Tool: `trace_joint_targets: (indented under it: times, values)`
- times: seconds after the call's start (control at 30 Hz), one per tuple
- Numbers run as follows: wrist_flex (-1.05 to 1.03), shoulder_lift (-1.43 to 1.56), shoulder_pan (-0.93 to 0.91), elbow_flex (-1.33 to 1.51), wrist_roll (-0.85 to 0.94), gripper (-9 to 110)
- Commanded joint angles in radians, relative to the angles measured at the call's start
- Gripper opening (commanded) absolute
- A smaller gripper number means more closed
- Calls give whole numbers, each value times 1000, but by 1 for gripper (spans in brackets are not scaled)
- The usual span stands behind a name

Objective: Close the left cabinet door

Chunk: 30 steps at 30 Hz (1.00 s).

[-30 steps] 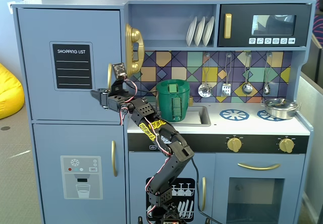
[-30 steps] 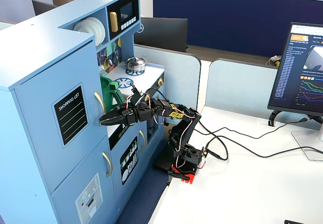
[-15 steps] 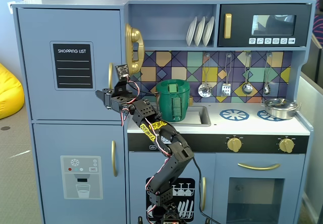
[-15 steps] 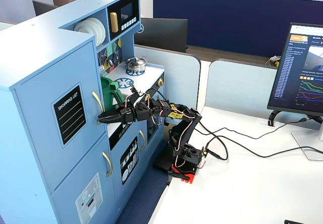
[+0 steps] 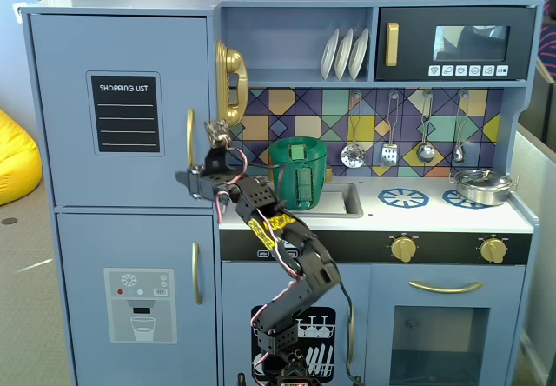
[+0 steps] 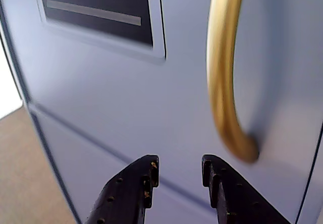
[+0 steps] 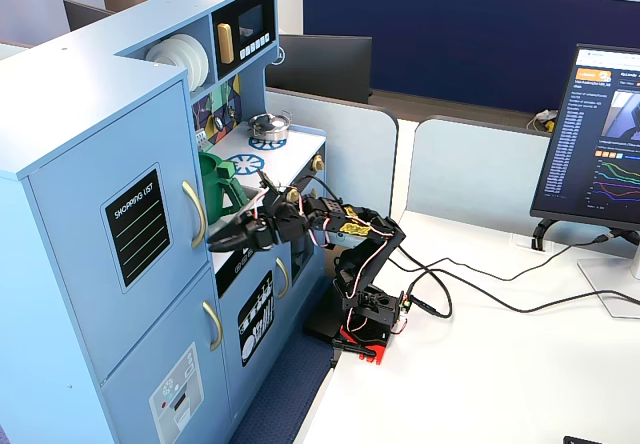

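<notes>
My matt black plastic jaws are facing the left cabinet door (image 6: pixel 101 108), which is showing smooth, matt painted wood; its handle (image 6: pixel 224 72) is gleaming glossy gold.

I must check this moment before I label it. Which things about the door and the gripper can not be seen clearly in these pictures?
- Door seam: in a fixed view the gripper and arm cover the lower right edge of the left cabinet door, so full closure is unconfirmed.
- Gold handle: the wrist view's top edge cuts off its upper end.
- Chalkboard panel: blurred and cropped in the wrist view, text unreadable.
- Contact: no view shows whether the fingertips touch the door.
</notes>
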<state>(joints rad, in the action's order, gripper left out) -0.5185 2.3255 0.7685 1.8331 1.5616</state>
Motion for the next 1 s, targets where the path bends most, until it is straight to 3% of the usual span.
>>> trace_joint_targets:
  times: [0.0, 0.3, 0.5, 0.97]
  values:
    - [-52, 150, -6, 80, 2, 0]
    - [-186, 400, -281, 388, -54, 0]
    - [-397, 545, -508, 594, -31, 0]
    - [-644, 831, -758, 1057, 3, 0]
